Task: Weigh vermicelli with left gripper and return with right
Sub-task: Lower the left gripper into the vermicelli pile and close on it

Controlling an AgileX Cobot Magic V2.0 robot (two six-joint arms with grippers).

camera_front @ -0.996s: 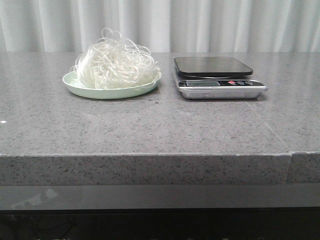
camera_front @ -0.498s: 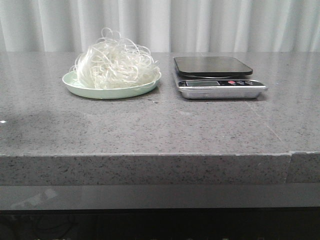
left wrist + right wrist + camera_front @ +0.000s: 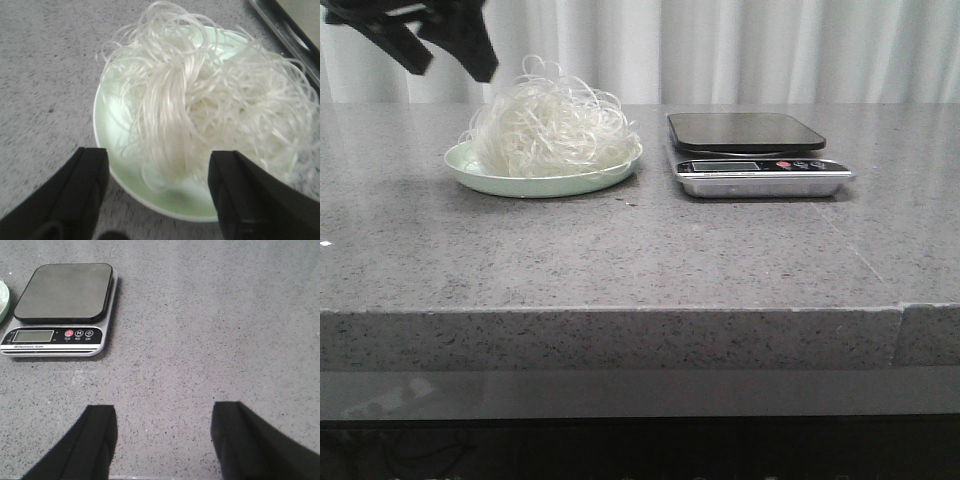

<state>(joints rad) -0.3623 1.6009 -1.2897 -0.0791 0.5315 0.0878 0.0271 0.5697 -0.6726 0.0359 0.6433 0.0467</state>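
Vermicelli (image 3: pixel 552 128) heaped on plate (image 3: pixel 480 176), left half of counter (image 3: pixel 620 250). Scale (image 3: pixel 757 155) just right of plate, apart from it, display edge facing front. Left gripper (image 3: pixel 438 42) above and left of plate, jaws spread, off noodles. Right gripper (image 3: pixel 162 440) over bare counter, right of scale, jaws spread.

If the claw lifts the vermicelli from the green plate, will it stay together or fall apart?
The vermicelli is a loose nest of thin curly strands, so it probably compresses and lifts as one tangled clump, very light. Stray loops hang over the plate rim, so some may snag or trail. The left claw is open wide; a deep central pinch seems safest.
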